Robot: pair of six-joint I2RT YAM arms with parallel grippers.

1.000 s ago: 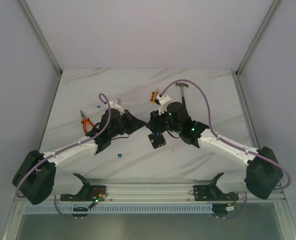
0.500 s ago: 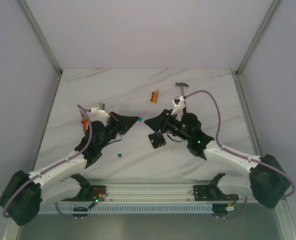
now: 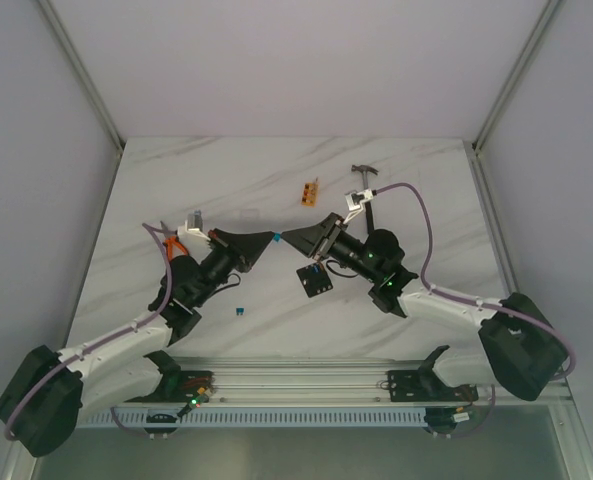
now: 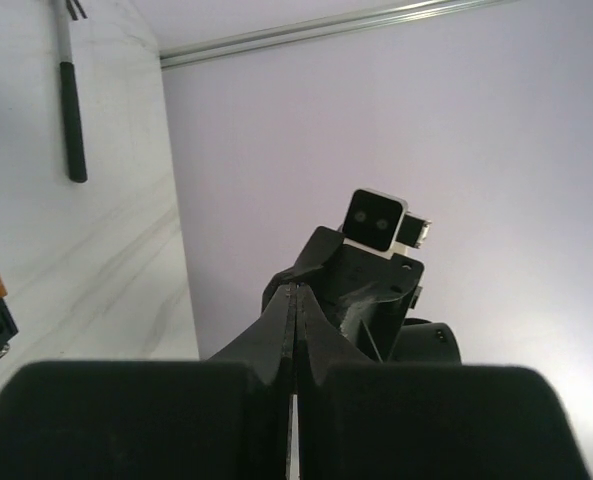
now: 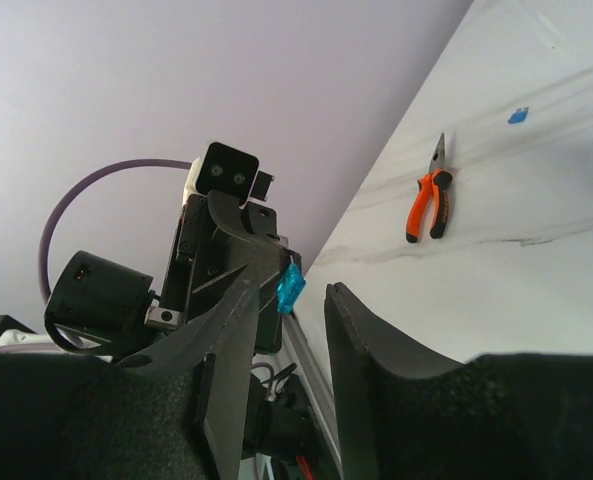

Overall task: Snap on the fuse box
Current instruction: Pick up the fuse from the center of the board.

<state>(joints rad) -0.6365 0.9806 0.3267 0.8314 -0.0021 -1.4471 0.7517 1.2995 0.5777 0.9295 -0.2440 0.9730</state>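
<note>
Nearest the arm bases, at about 7 o'clock on the white marble table, a tiny loose blue fuse lies flat by itself. Just beyond it, toward 2 o'clock, the small black square plastic fuse box sits on the table near the centre. Neither arm touches it, and a blue fuse is seated in its top face. Past the box, toward its 11 o'clock and raised off the table, the two arms meet almost tip to tip. The left gripper has its black fingers pressed together on a small translucent blue fuse blade that pokes out of its tip. The right gripper faces it from 3 o'clock, empty, with a narrow gap between its fingers. The two tips are near but apart. At 9 o'clock of the left gripper, partly hidden by the arm, lie orange-handled pliers. Farther back, at 12 o'clock of the box, is a small orange block. At 1 o'clock of the box lies a black-handled hammer with a metal head.
</note>
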